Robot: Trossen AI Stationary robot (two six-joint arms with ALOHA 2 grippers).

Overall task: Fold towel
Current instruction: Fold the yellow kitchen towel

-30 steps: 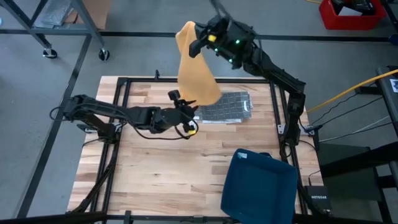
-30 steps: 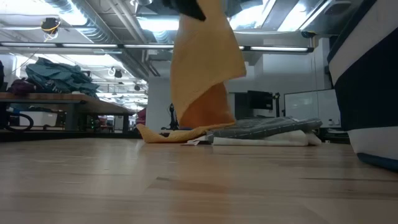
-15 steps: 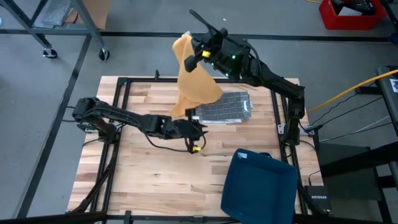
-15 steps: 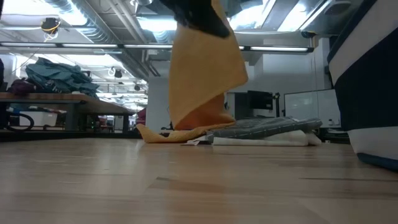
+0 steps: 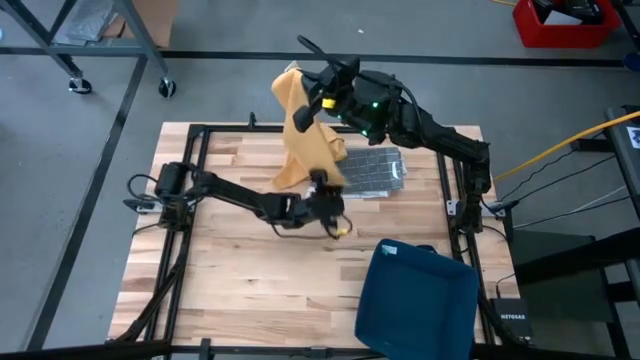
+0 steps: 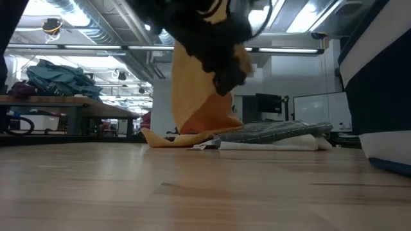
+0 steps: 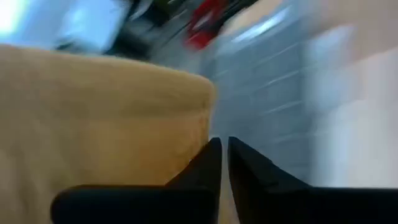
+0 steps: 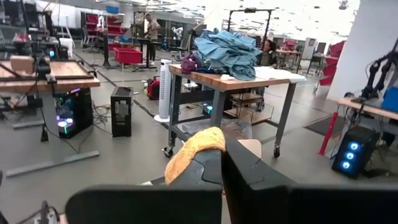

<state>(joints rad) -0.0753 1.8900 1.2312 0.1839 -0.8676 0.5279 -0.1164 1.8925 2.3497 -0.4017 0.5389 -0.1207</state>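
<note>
An orange towel hangs from my right gripper, which is shut on its top, high over the table's far side. The towel's lower end lies bunched on the wood beside the grey stack. My left gripper reaches in from the table's left, close to the hanging part of the towel. In the left wrist view its fingers stand almost together beside the towel's side edge. In the low view the left gripper shows dark in front of the towel. My left gripper is right at the towel's side edge, but I cannot tell whether it touches the cloth. My right gripper pinches a bunched fold at the towel's top between its two fingers, which lie about level. The towel hangs slack below them, with its lower end on the table.
A folded grey towel lies on a white one at the far right of the table. A dark blue bin stands at the near right. A black frame rail borders the wood.
My left gripper has gone down and toward the table's right edge, in against the hanging towel. My right gripper has carried the towel's top a little toward the table's near side, and the hanging part has swung with it; the lower end has stayed on the table.
</note>
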